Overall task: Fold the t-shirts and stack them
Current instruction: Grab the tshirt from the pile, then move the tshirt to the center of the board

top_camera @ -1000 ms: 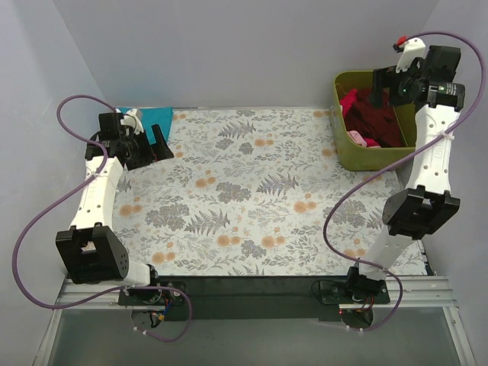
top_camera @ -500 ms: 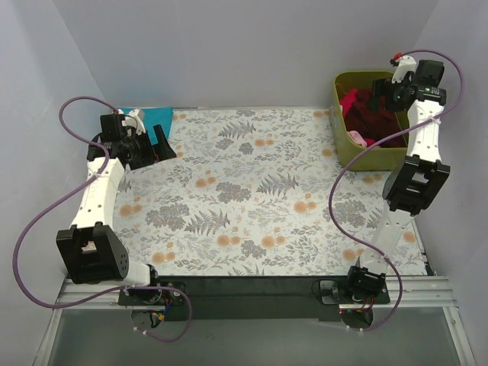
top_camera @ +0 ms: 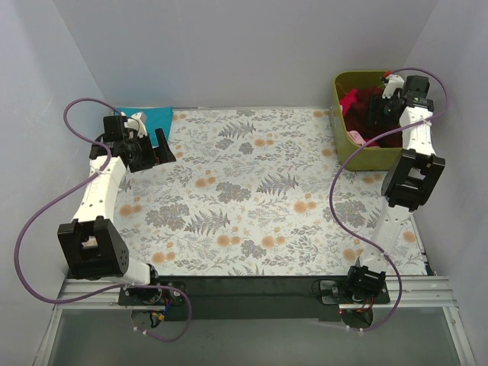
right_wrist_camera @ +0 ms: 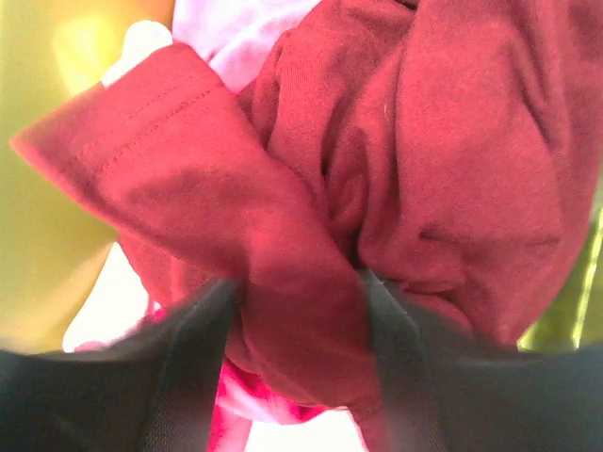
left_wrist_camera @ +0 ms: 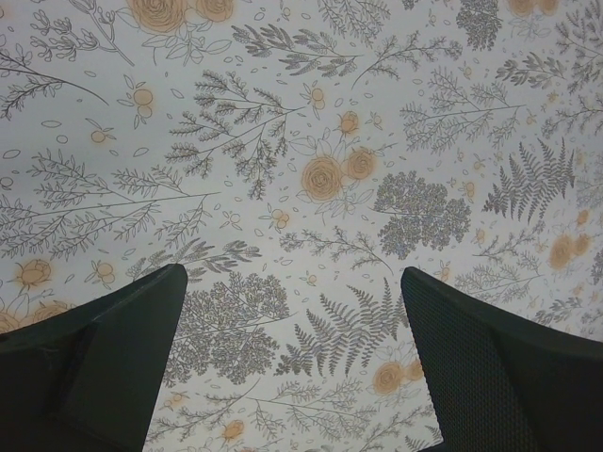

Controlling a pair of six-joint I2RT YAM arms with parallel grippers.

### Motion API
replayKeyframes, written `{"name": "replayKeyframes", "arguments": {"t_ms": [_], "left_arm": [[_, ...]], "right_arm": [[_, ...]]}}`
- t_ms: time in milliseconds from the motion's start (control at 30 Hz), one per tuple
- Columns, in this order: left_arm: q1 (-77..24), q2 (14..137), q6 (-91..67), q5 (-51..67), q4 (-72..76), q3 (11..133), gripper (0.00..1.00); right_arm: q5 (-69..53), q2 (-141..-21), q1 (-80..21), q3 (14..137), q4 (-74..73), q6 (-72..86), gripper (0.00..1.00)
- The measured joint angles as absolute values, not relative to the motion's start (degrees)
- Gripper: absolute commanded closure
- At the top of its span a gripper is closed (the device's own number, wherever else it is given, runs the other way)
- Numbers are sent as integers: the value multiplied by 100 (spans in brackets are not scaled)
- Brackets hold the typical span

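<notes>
The left gripper [left_wrist_camera: 292, 275] hangs over the far left part of the grey-and-orange floral tablecloth [left_wrist_camera: 320, 179], its two dark fingers spread wide apart with only printed ferns and flowers showing between them. It touches no cloth. Just beyond it, in the far left corner of the table, the teal blue t-shirt [top_camera: 152, 116] lies flat against the back wall, partly hidden behind the left arm's wrist. On the far right, the right arm reaches up and over into the olive-green plastic tub [top_camera: 358, 158], which sits at the far right edge of the tablecloth. The right gripper [right_wrist_camera: 300, 282] is down among the crumpled clothes inside. Its wrist view is filled with the dark maroon t-shirt [right_wrist_camera: 443, 151], bunched in thick folds, and one fold fills the gap between the two blurred fingers. The frames do not show whether the fingers are pinching that fold or merely stand on either side of it. The bright red-pink t-shirt [top_camera: 349, 99] lies in the same tub, peeking out along the left side beside and under the maroon one.
</notes>
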State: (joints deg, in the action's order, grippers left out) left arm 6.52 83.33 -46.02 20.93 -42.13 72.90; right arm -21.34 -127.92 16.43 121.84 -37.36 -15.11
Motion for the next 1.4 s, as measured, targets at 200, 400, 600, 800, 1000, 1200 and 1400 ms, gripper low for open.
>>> {"name": "replayKeyframes", "arguments": {"t_ms": [200,400,600,800,1000,1200,1400], "left_arm": [[652,8368,-4602,2093,-4241,7400,2],[652,8353,-4565,2093,-4244,7441,2],[652,8215,-4541,2097,-4237,7443,2],[652,8055,-4567,2099,-4178,7443,2],[652,8025,-4650,2099,-4132,7443,2],[652,7907,-4759,2097,-4045,7441,2],[652,7721,-4840,2095,-3944,7441,2]], "right_arm": [[-2167,-12748,1647,12180,-3776,-1538,99],[-2235,-12184,1649,12175,-3938,-1514,99],[-2228,-10921,1649,12221,-3778,-1437,99],[-2189,-10047,1649,12484,-2982,-1253,99],[-2567,-9395,1649,12324,-1498,-779,99],[-2792,-9008,1638,12409,102,-23,99],[-2834,-8954,1518,12772,1485,727,99]]}}
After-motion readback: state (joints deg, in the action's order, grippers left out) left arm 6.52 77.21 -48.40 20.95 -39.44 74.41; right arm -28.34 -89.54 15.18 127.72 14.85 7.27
